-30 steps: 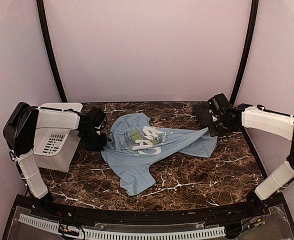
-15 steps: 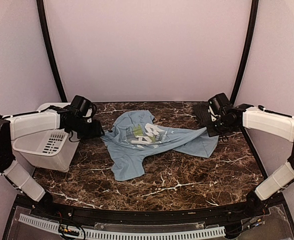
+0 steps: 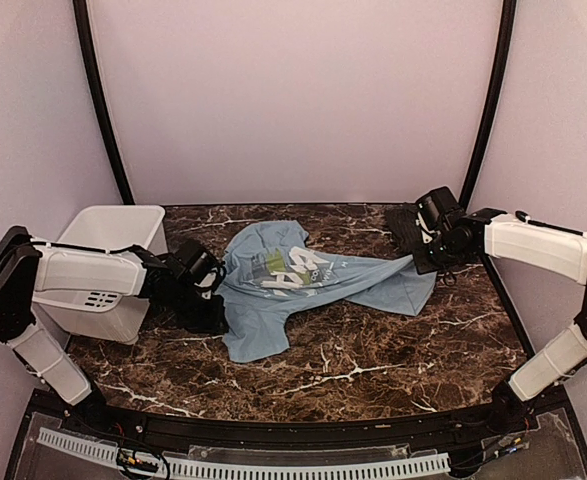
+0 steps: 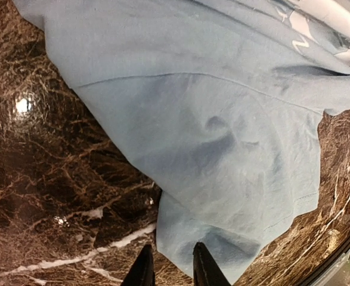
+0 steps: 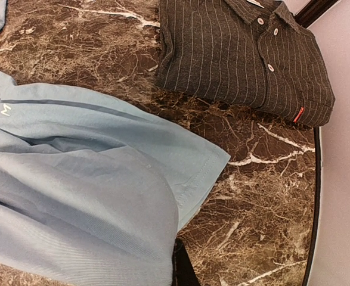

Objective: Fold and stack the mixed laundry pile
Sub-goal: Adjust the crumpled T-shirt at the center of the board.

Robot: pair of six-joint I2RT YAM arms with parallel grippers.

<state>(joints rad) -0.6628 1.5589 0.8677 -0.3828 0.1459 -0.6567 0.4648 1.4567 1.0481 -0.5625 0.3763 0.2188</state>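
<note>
The light blue T-shirt [image 3: 293, 290] lies crumpled in the middle of the marble table, print side up. My left gripper [image 3: 214, 320] sits low at its near-left edge. In the left wrist view my left gripper [image 4: 172, 269] is slightly open, and the shirt's edge [image 4: 222, 179] lies between and under the fingertips. My right gripper [image 3: 420, 262] holds the shirt's right edge a little off the table. In the right wrist view the blue cloth [image 5: 91, 196] drapes over the gripper [image 5: 177, 269], with only one dark finger showing. The black pinstriped shirt [image 3: 405, 228] lies folded at the back right [image 5: 246, 53].
A white plastic bin [image 3: 113, 215] stands at the left, beside my left arm. Black frame posts rise at the back corners, and a black rim runs along the table's right edge [image 5: 313, 196]. Bare marble shows in front of the T-shirt [image 3: 373, 365].
My left gripper has swung from beside the bin forward and right to the T-shirt's near-left edge. The shirt's near flap drew back earlier. The right arm has not moved.
</note>
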